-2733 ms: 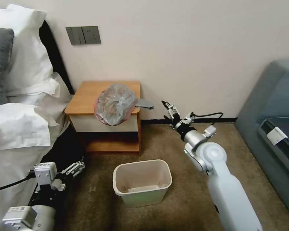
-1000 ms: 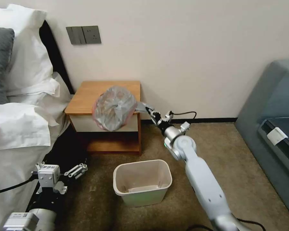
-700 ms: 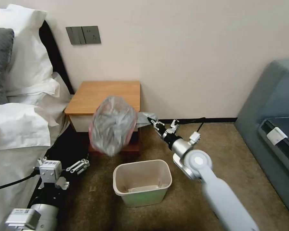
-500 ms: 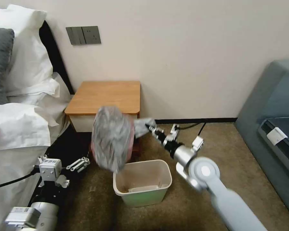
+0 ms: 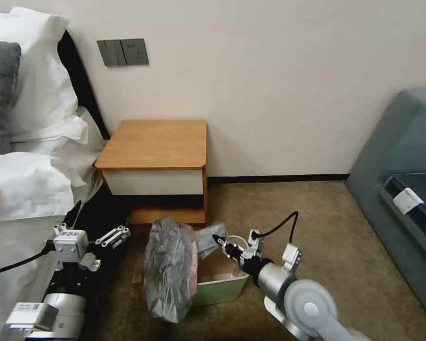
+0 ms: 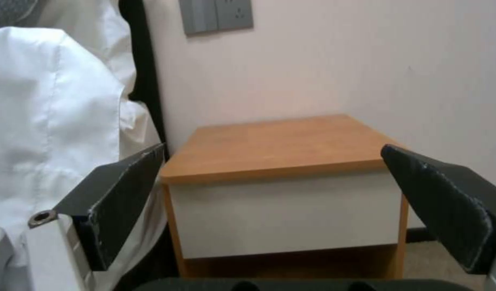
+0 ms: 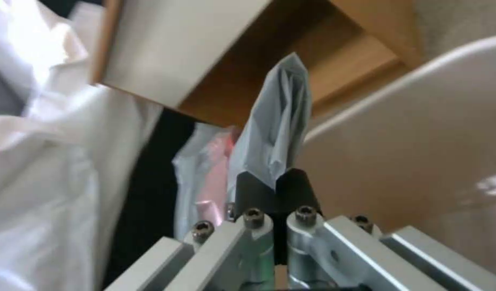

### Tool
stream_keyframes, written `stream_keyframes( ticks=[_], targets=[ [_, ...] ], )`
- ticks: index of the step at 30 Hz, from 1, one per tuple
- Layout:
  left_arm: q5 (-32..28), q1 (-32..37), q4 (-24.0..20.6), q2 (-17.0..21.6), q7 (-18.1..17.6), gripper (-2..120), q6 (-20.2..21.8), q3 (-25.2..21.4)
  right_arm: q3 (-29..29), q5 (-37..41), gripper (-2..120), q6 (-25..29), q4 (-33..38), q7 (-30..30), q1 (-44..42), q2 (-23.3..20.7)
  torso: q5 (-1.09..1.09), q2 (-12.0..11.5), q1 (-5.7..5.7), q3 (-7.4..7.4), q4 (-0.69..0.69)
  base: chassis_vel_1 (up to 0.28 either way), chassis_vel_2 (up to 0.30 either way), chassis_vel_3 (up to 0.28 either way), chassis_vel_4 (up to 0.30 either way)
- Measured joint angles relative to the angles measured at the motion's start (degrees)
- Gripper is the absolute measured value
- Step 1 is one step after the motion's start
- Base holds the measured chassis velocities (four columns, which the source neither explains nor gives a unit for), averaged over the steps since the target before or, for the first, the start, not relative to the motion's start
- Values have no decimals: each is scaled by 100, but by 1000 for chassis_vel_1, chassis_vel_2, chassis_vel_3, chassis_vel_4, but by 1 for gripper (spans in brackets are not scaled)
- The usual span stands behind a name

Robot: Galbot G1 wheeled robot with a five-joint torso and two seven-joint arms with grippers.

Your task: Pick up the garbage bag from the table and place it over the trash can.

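**Bag held low beside the bin**

Right gripper (image 5: 218,239) pinching a corner of the garbage bag (image 5: 169,270), fingers pressed together on the plastic. Hanging down at the left side of the trash can (image 5: 222,288), perhaps touching the carpet. Off the table (image 5: 156,144). Left gripper (image 5: 112,235) low near the bed (image 5: 14,189), fingers spread wide.

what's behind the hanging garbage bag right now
The garbage bag, pinched by the right gripper, hangs in front of the trash can. Only the can's right part and some inner wall show; its left side is covered.
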Motion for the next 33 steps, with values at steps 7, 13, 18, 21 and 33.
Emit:
stream_keyframes(
  ticks=[7,13,18,21,33],
  targets=[
    [-13,-101,105,16,1,100,-12,17,-67,-60,19,-142,75,882,146,49,0,0,0,0,0,0,0,0,0],
    [-44,-269,327,-41,84,100,-38,58,102,376,43,-249,344,1568,110,-139,0,0,0,0,0,0,0,0,0],
    [-41,-362,512,-172,108,100,-38,95,263,481,60,-260,557,1908,48,-277,0,0,0,0,0,0,0,0,0],
    [-39,-343,619,-247,110,100,-37,122,459,418,71,-258,711,1904,-28,-341,0,0,0,0,0,0,0,0,0],
    [124,-216,909,-66,293,99,-124,537,1777,-1394,100,-204,1201,1055,-667,-13,0,0,0,0,0,0,0,0,0]
  ],
)
